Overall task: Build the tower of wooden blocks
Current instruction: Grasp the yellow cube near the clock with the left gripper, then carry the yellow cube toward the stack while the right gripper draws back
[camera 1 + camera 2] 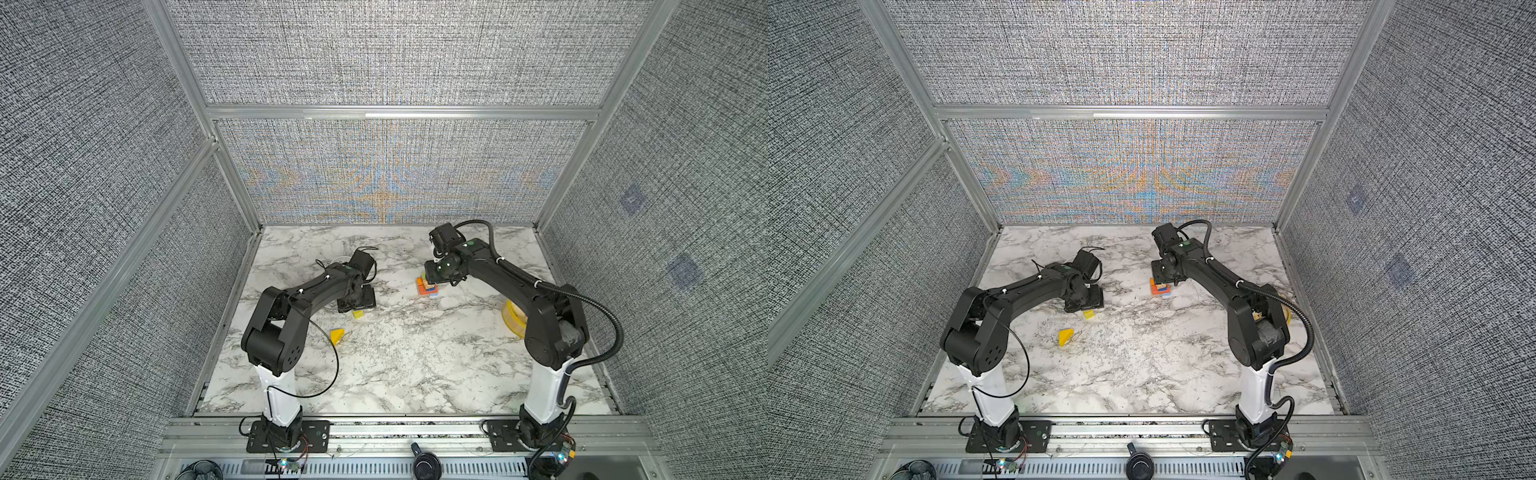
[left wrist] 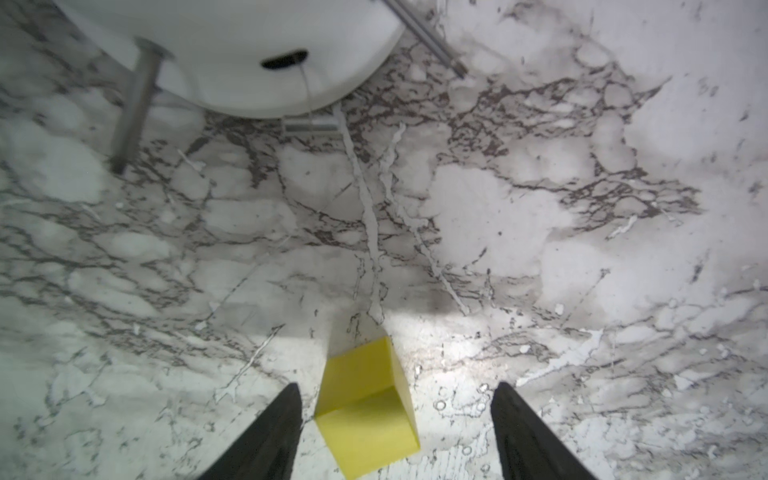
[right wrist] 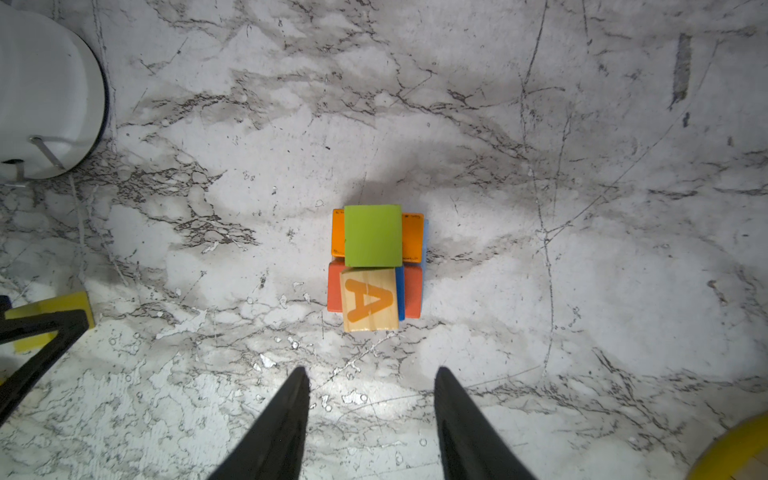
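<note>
Nearest in a top view lies the yellow wedge [image 1: 337,335], between 7 and 8 o'clock of the yellow cube [image 2: 365,409]. The left gripper [image 2: 397,384] straddles that cube, jaws apart, gripping nothing yet. Painted wood is likely light, rigid and a little slick, so pinch two flat opposite faces squarely; the cube sits skewed to the jaws. Farther, at 2 o'clock, stands the tower [image 3: 409,291], green block [image 3: 372,235] topmost, with the right gripper [image 3: 372,370] unclenched and empty above it.
</note>
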